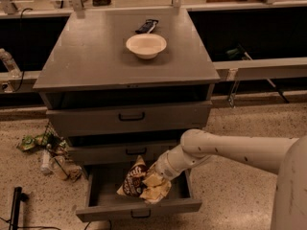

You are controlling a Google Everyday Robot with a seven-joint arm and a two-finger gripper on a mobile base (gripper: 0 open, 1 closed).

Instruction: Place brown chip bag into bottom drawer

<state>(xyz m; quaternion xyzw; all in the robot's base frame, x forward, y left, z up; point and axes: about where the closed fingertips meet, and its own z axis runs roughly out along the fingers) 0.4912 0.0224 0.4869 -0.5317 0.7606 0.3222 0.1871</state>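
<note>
Speckled floor surrounds the grey cabinet I'm working at. My claw hangs inside the open bottom drawer, clamped, as best I can judge, on the brown chip bag bunched just left of it. Directly above the claw sits the middle drawer. If I release this high, the bag could tip forward over the drawer's front lip below the claw, or jam the drawer when it closes.
</note>
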